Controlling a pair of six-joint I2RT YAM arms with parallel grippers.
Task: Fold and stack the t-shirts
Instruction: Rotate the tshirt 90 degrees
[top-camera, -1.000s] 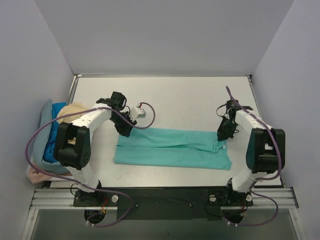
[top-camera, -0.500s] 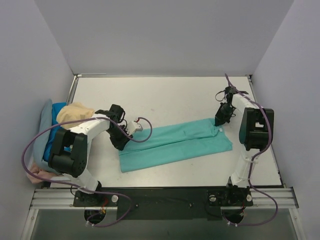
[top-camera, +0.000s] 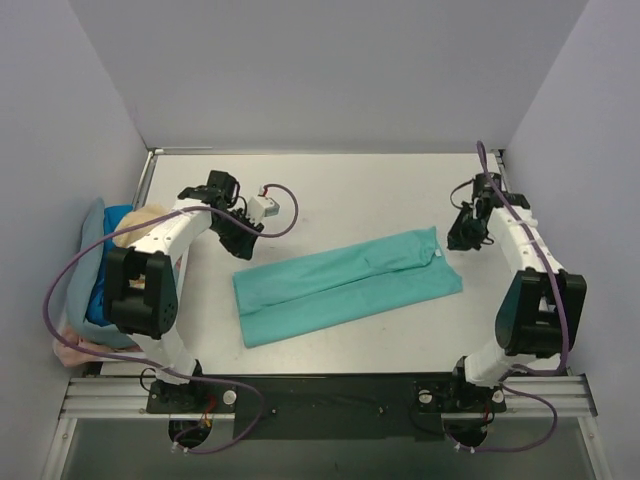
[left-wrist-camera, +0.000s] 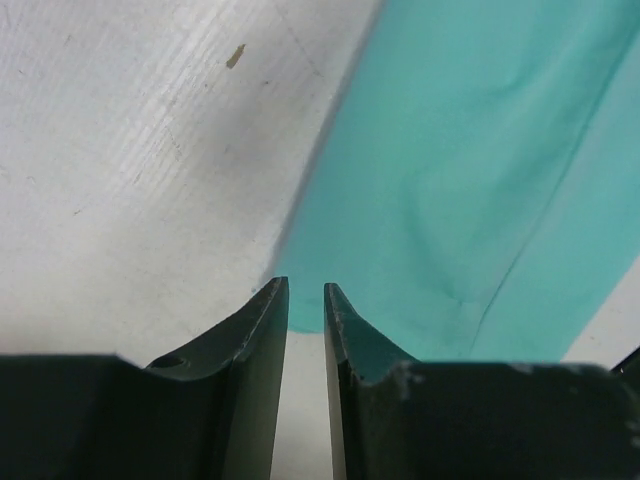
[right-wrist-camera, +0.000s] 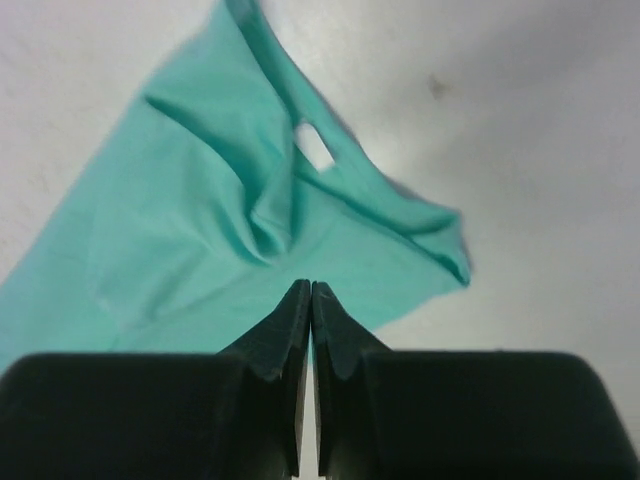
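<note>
The teal-green t-shirt (top-camera: 345, 285) lies folded into a long strip, slanting across the table from near left to far right. Its white neck label (right-wrist-camera: 315, 148) shows at the right end. My left gripper (top-camera: 243, 246) hovers just beyond the strip's left end; its jaws stand a narrow gap apart with nothing between them (left-wrist-camera: 306, 290), and the shirt (left-wrist-camera: 450, 180) lies ahead. My right gripper (top-camera: 459, 240) is beside the strip's far right corner, shut and empty (right-wrist-camera: 305, 285), with the shirt (right-wrist-camera: 200, 220) just past its tips.
A pile of other t-shirts sits at the table's left edge: dusty grey-blue (top-camera: 88, 232), bright blue (top-camera: 116, 214), tan-yellow (top-camera: 137, 222) and pink (top-camera: 68, 350). Grey walls close in the table on three sides.
Both grippers have let go of the teal-green shirt. The left one has moved back and away from its left end, the right one up and back. The shirt stays slanted on the table.
</note>
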